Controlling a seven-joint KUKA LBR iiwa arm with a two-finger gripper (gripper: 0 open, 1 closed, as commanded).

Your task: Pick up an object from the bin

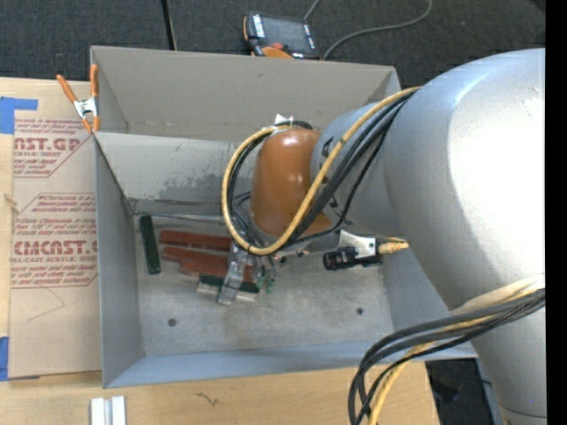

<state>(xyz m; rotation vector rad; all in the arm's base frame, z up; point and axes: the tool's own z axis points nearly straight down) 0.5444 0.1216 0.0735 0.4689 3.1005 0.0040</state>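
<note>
- Brown bars [193,246]: a few flat reddish-brown bars lie side by side on the floor of the bin [301,321]. They sit left of centre and towards the back wall, running left to right. Their right ends reach the spot where the arm has its tool down. The step in hand looks like the grasp itself, at the bottom of the reach, with nothing lifted yet. The pick is either a bar end or one of the small pieces beside it; I cannot tell which.
- Next move, as I judge it: get a firm hold on whatever lies under the tip, then rise straight up. It should clear the neighbouring bars and the back wall, and the catch should be checked once it is off the floor.
- Green bar [149,244]: dark and narrow, it lies near the left wall, running front to back just beside the left ends of the brown bars. It is well apart from the tool.
- Pincer [233,283]: it hangs below the orange cover [282,180], low at the bin floor, at the front right of the brown bars. I cannot tell whether it is open or closed, and nothing shows gripped in it.
- Dark piece [209,282]: small, just left of the pincer tip and in front of the bars. Whether they touch is unclear.
- Green bit [266,282]: smaller, just right of the tip.
</note>
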